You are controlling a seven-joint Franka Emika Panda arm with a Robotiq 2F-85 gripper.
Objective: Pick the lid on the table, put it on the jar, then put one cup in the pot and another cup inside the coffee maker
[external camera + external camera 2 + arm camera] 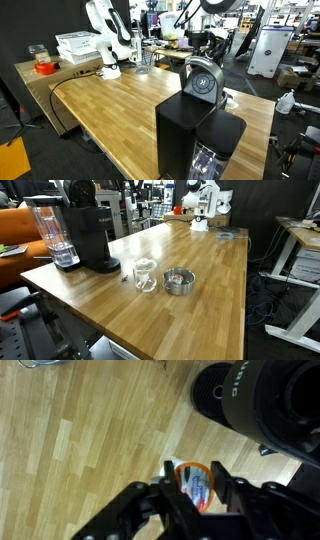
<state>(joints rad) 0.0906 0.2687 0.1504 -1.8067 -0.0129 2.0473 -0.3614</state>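
Pincer (195,498): I see its jaws pinching a small orange-rimmed item (194,480), probably a cup, well above the worktop (80,450) and beside a black round body (255,400) I cannot identify. Pot (180,281): something reddish seems to lie inside, so I judge the first cup possibly placed. Jar (145,275): too small to tell whether the lid is on. Coffee maker (88,235): I see no cup in it; I judge this step outstanding

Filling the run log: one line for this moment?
gripper: fingers flank orange-rimmed item | jar and pot: side by side on table | coffee maker: at table edge
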